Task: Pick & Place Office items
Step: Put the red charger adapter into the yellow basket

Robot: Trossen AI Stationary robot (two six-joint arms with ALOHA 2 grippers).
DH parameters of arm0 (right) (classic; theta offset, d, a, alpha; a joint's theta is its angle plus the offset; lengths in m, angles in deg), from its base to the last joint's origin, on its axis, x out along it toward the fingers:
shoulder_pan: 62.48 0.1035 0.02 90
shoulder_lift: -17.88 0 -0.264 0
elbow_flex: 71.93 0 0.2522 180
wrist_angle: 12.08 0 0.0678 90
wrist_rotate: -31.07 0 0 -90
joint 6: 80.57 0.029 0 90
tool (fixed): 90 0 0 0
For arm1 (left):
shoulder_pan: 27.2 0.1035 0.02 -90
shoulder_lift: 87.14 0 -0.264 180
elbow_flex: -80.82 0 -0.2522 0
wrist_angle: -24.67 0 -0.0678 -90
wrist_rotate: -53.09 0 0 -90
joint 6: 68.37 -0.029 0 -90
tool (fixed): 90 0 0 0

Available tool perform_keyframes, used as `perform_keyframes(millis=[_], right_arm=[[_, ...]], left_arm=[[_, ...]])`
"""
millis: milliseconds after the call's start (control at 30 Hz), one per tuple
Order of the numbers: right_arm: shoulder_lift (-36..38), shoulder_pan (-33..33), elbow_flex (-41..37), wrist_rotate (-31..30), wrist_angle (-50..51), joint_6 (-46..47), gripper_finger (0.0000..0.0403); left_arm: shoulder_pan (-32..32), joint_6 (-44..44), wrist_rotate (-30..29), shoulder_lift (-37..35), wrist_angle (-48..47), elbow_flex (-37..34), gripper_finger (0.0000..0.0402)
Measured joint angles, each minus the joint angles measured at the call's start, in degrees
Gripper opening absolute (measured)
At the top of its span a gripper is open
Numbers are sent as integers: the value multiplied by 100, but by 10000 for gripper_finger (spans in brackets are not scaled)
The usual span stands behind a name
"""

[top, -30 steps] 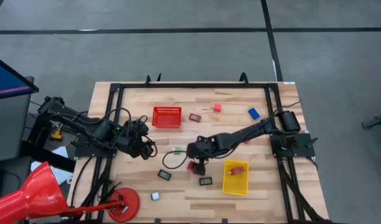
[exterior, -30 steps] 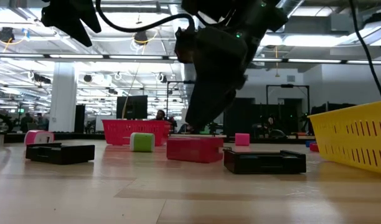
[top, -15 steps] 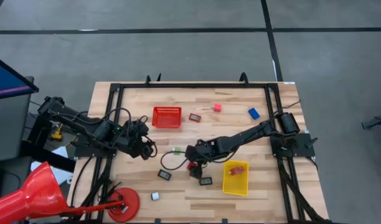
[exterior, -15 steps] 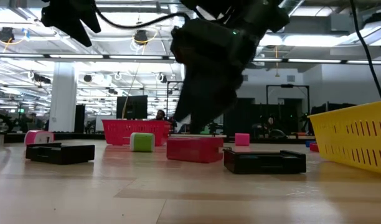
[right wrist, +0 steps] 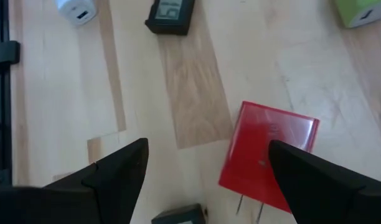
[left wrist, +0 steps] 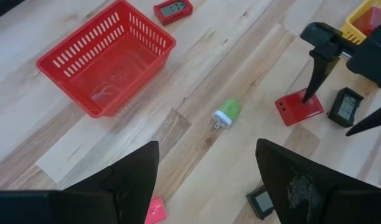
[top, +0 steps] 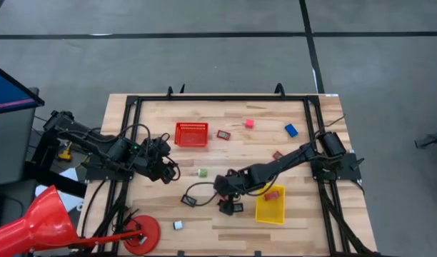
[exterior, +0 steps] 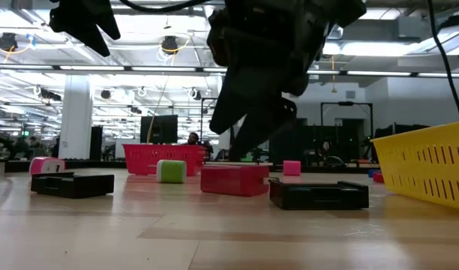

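Right hand point(right wrist: 203, 186), fingers spread wide and holding nothing, poised over the red plug block point(right wrist: 268, 163) near the counter's point(top: 225, 235) front edge. Black flat pieces point(top: 234, 208) lie just beside it; yellow bin point(top: 270, 212) alongside. Farther back: green block point(top: 202, 172), red basket point(top: 191, 133). Left hand point(left wrist: 206, 180), likewise wide and empty, waits near the left edge.

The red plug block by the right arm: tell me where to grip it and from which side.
Take the red plug block across its two long flat edges, coming straight down from above. It lies flat on the table with its prongs at one end, so avoid that end. The right pincer hovers open over it.
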Motion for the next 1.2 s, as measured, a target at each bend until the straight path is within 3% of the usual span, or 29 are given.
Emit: perform_keyframes(millis=[600,1200], right_arm=[[-316,-187,33,-127,-30,-119,325],[-182,-615,14,-268,874,-206,325]], left_arm=[[0,1,82,-2,41,0,264],[0,-76,56,-2,37,0,264]])
